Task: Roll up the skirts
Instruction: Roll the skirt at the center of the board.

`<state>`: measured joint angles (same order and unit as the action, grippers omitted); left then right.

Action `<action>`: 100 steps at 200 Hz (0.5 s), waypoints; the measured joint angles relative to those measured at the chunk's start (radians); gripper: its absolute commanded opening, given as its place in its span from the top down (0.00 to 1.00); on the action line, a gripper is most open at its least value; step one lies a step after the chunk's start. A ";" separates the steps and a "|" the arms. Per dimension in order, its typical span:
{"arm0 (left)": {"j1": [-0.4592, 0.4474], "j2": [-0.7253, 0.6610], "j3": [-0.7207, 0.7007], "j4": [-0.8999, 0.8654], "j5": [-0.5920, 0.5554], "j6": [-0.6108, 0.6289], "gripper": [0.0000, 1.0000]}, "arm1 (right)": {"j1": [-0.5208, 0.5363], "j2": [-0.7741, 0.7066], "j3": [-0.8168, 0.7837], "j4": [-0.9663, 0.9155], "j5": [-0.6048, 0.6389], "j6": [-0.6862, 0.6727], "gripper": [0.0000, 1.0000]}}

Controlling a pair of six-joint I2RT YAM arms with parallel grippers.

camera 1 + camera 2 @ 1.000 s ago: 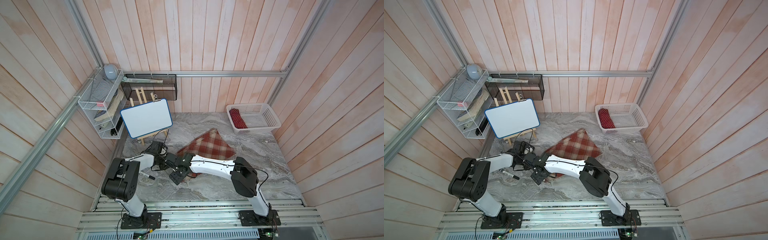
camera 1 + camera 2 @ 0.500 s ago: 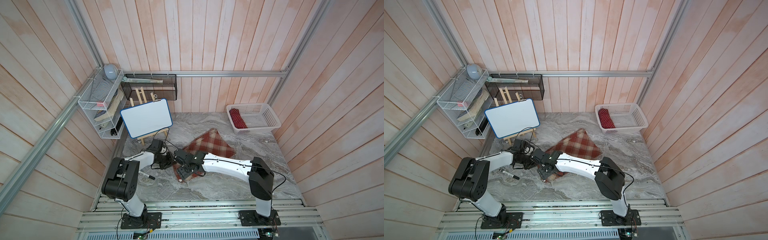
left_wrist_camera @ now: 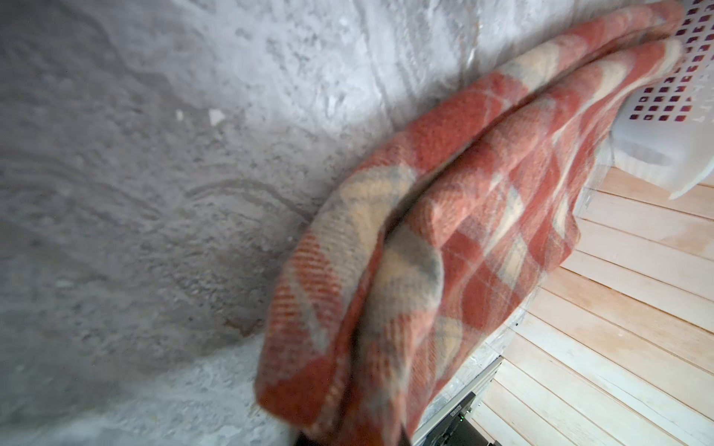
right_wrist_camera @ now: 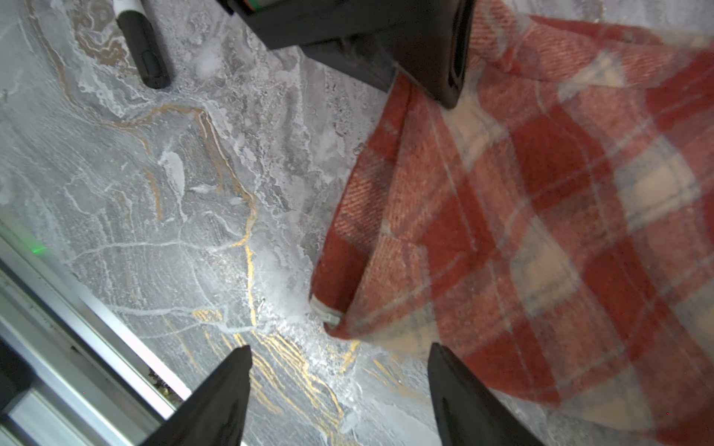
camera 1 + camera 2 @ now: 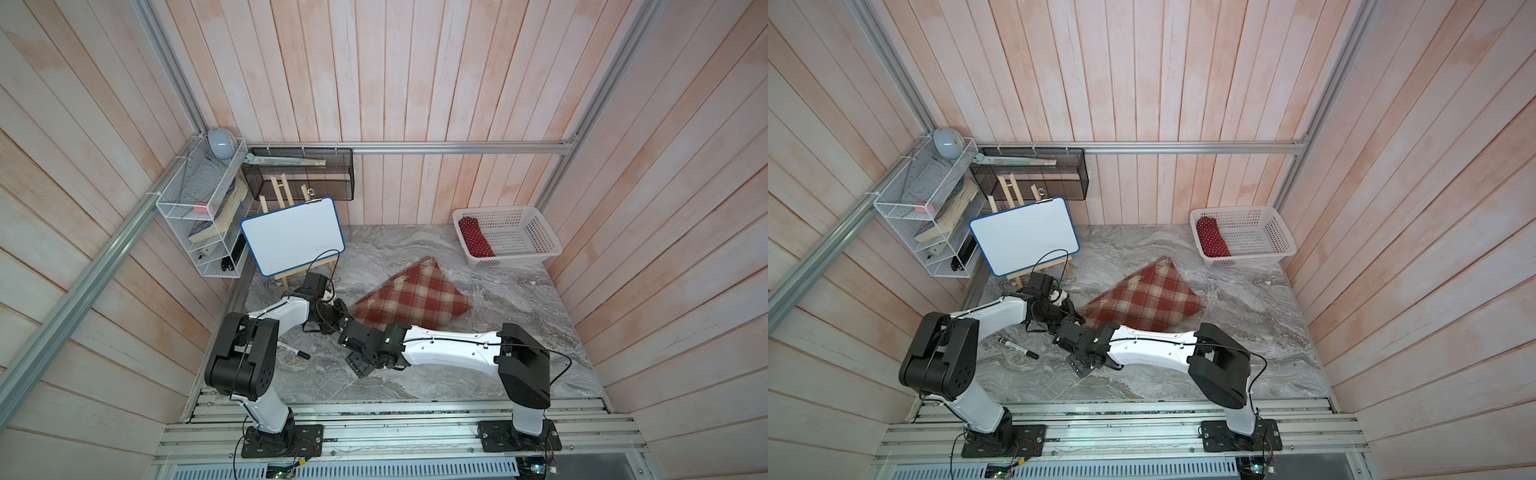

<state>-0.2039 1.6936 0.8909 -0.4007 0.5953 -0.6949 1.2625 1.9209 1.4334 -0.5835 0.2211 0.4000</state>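
Observation:
One plaid skirt (image 5: 411, 299) (image 5: 1142, 299), rust-red, cream and tan, lies mid-table in both top views. My left gripper (image 5: 336, 316) (image 5: 1071, 313) is shut on its left corner. In the left wrist view the skirt (image 3: 444, 231) hangs in folds from the jaws, which it hides. My right gripper (image 5: 352, 349) (image 5: 1070, 350) hovers just in front of that corner. In the right wrist view it (image 4: 340, 370) stands open, empty, over bare marble. The skirt's near corner (image 4: 336, 320) lies just ahead of its fingertips. My left gripper holds the cloth beyond.
A white basket (image 5: 536, 245) at the back right holds a red dotted roll (image 5: 476, 239). A whiteboard on an easel (image 5: 293, 237) stands at the back left, below wire shelves (image 5: 199, 208). A black marker (image 5: 293, 351) (image 4: 143, 50) lies by the left arm. Metal rail (image 5: 374, 409) runs along the front.
My right gripper went in over the skirt's near corner, then drew back toward the front edge, its jaws a little narrower. Its elbow swung right. The left gripper kept its hold.

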 measured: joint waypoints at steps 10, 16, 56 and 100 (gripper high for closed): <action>0.000 0.011 -0.005 0.002 0.000 0.004 0.97 | 0.001 0.013 -0.008 0.013 0.002 0.000 0.25; 0.000 0.018 -0.006 0.004 0.000 0.005 0.97 | 0.001 0.021 -0.013 0.019 0.004 -0.001 0.25; 0.000 0.035 -0.007 0.009 0.003 0.014 0.97 | 0.001 0.080 -0.030 0.061 0.031 -0.013 0.25; 0.000 0.035 -0.007 0.008 0.003 0.018 0.98 | 0.010 0.101 -0.045 0.091 0.056 -0.032 0.26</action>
<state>-0.2039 1.7283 0.8841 -0.3923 0.5980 -0.6773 1.2724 2.0216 1.3880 -0.4927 0.2771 0.3683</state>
